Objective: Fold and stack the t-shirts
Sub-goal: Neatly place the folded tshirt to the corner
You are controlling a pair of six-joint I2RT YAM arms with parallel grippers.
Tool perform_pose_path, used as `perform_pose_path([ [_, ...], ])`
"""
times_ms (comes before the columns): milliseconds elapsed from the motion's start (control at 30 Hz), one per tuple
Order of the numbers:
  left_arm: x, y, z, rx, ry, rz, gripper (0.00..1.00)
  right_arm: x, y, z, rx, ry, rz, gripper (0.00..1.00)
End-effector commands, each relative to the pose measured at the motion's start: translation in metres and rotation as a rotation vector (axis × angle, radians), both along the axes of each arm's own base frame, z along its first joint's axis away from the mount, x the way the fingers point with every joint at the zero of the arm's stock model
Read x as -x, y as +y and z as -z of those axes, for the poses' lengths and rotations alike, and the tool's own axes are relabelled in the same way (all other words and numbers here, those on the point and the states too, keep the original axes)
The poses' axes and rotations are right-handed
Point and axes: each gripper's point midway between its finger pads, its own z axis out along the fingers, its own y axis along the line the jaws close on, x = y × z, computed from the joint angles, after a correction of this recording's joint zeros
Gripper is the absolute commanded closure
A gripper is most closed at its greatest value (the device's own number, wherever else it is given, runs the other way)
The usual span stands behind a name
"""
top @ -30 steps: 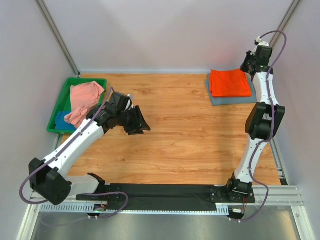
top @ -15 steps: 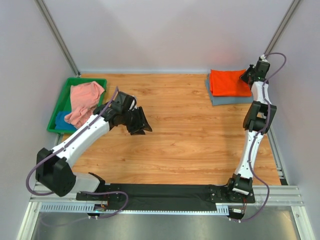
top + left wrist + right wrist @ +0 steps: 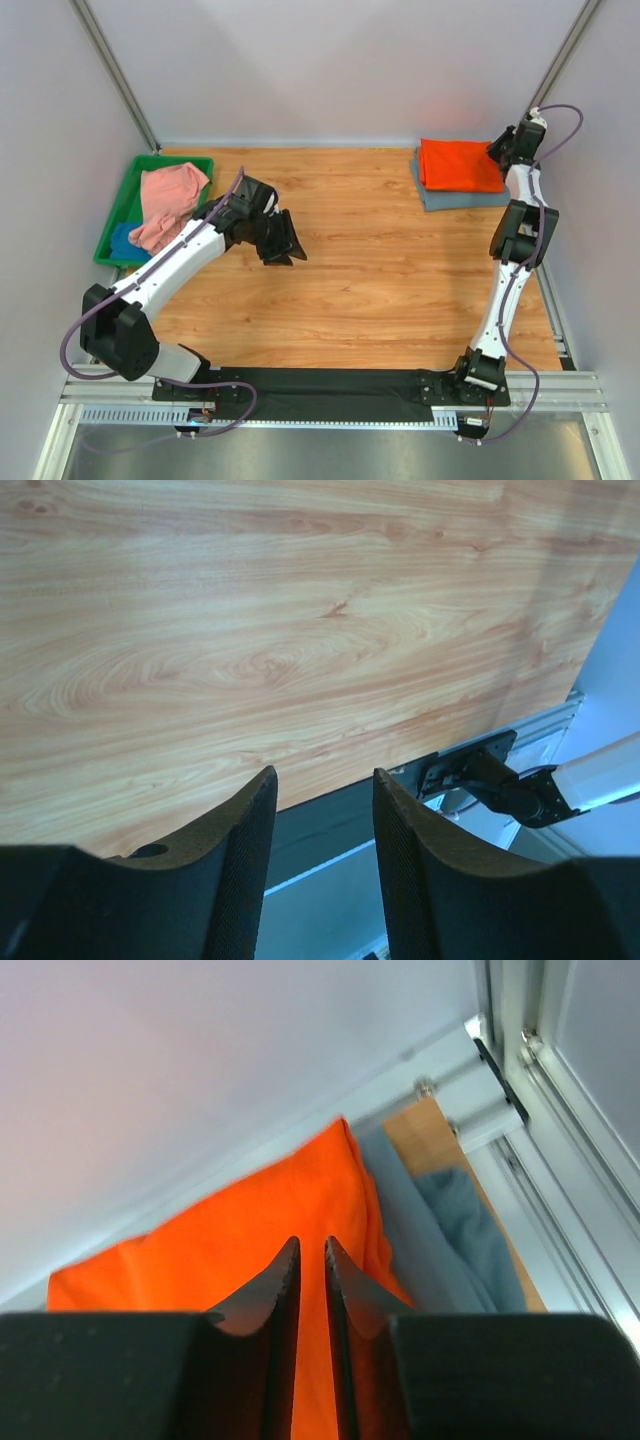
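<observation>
The folded bright orange t-shirt [image 3: 458, 165] lies on the folded slate grey-blue t-shirt [image 3: 470, 198] at the back right. My right gripper [image 3: 498, 150] hovers at the orange shirt's right edge. In the right wrist view its jaws [image 3: 310, 1243] stand almost together with a thin slit and hold nothing, above the orange shirt [image 3: 200, 1250] and the grey-blue shirt [image 3: 450, 1230]. The salmon pink t-shirt [image 3: 165, 198] lies crumpled over the blue t-shirt [image 3: 124, 240] in the tray. My left gripper [image 3: 284, 248] is open and empty [image 3: 325, 775] over bare wood.
The green plastic tray [image 3: 150, 162] sits at the far left against the wall. White walls and aluminium posts close in the back and sides. A black strip [image 3: 330, 385] and metal rail run along the near edge.
My right gripper has come down from above the corner to the orange shirt's right edge. My left gripper has drifted slightly to the right, still open.
</observation>
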Motion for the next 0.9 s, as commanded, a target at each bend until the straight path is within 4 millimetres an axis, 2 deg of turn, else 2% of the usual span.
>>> perform_pose_path([
  [0, 0.011, 0.003, -0.041, 0.027, -0.085, 0.060, 0.50, 0.026, 0.013, -0.101, 0.035, -0.056, 0.012, 0.82],
  [33, 0.014, 0.006, -0.046, 0.023, -0.096, 0.070, 0.50, 0.040, 0.018, -0.142, 0.058, -0.078, 0.021, 0.77],
  [67, 0.019, 0.009, -0.055, 0.028, -0.117, 0.077, 0.50, 0.052, 0.019, -0.151, 0.065, -0.053, 0.055, 0.72],
  [100, 0.021, 0.012, -0.061, 0.028, -0.146, 0.086, 0.50, 0.070, 0.030, -0.149, 0.044, 0.019, 0.062, 0.68],
  [133, 0.023, 0.014, -0.067, 0.032, -0.165, 0.087, 0.49, 0.090, 0.038, -0.179, 0.038, 0.013, 0.071, 0.61],
  [167, 0.028, 0.017, -0.078, 0.048, -0.203, 0.087, 0.49, 0.104, 0.046, -0.187, 0.019, 0.037, 0.074, 0.56],
  [200, 0.030, 0.017, -0.087, 0.061, -0.224, 0.090, 0.49, 0.129, 0.061, -0.181, -0.005, 0.133, 0.065, 0.47],
  [233, 0.033, 0.019, -0.097, 0.078, -0.249, 0.084, 0.49, 0.153, 0.077, -0.205, -0.015, 0.131, 0.032, 0.41],
  [267, 0.035, 0.019, -0.103, 0.091, -0.260, 0.080, 0.49, 0.171, 0.089, -0.208, -0.034, 0.164, 0.014, 0.36],
  [300, 0.038, 0.016, -0.113, 0.126, -0.277, 0.087, 0.49, 0.193, 0.108, -0.205, -0.051, 0.221, -0.025, 0.19],
  [333, 0.042, 0.016, -0.124, 0.158, -0.305, 0.095, 0.49, 0.222, 0.130, -0.213, -0.072, 0.231, -0.085, 0.03],
  [367, 0.043, 0.013, -0.132, 0.187, -0.327, 0.103, 0.49, 0.240, 0.144, -0.216, -0.072, 0.249, -0.121, 0.00],
  [400, 0.044, 0.014, -0.136, 0.198, -0.341, 0.102, 0.48, 0.267, 0.164, -0.207, -0.070, 0.325, -0.168, 0.00],
  [433, 0.048, 0.016, -0.143, 0.208, -0.366, 0.104, 0.47, 0.295, 0.177, -0.227, -0.062, 0.298, -0.186, 0.00],
  [467, 0.050, 0.017, -0.148, 0.215, -0.391, 0.112, 0.47, 0.317, 0.192, -0.207, -0.097, 0.361, -0.226, 0.00],
  [500, 0.051, 0.019, -0.146, 0.207, -0.401, 0.113, 0.47, 0.347, 0.213, -0.223, -0.102, 0.327, -0.276, 0.00],
  [533, 0.056, 0.024, -0.150, 0.202, -0.439, 0.126, 0.46, 0.363, 0.226, -0.223, -0.113, 0.330, -0.318, 0.00],
  [567, 0.056, 0.031, -0.146, 0.164, -0.456, 0.120, 0.44, 0.381, 0.236, -0.213, -0.130, 0.358, -0.343, 0.00],
  [600, 0.059, 0.036, -0.148, 0.148, -0.483, 0.127, 0.41, 0.396, 0.252, -0.215, -0.160, 0.353, -0.375, 0.00],
  [633, 0.063, 0.044, -0.153, 0.130, -0.517, 0.122, 0.36, 0.418, 0.261, -0.230, -0.201, 0.291, -0.399, 0.00],
  [667, 0.064, 0.056, -0.151, 0.077, -0.523, 0.092, 0.35, 0.434, 0.276, -0.220, -0.246, 0.313, -0.434, 0.00],
  [700, 0.067, 0.062, -0.151, 0.063, -0.523, 0.072, 0.33, 0.443, 0.285, -0.220, -0.292, 0.293, -0.454, 0.00],
  [733, 0.073, 0.067, -0.153, 0.061, -0.530, 0.063, 0.30, 0.465, 0.297, -0.234, -0.379, 0.245, -0.481, 0.00],
  [767, 0.079, 0.068, -0.154, 0.070, -0.534, 0.076, 0.29, 0.473, 0.301, -0.235, -0.411, 0.225, -0.491, 0.00],
  [800, 0.083, 0.068, -0.156, 0.081, -0.535, 0.081, 0.26, 0.482, 0.305, -0.220, -0.454, 0.252, -0.490, 0.00],
  [833, 0.089, 0.070, -0.158, 0.094, -0.542, 0.084, 0.01, 0.499, 0.310, -0.230, -0.497, 0.199, -0.512, 0.00],
  [867, 0.097, 0.066, -0.157, 0.125, -0.524, 0.113, 0.01, 0.505, 0.311, -0.230, -0.505, 0.184, -0.518, 0.00],
])
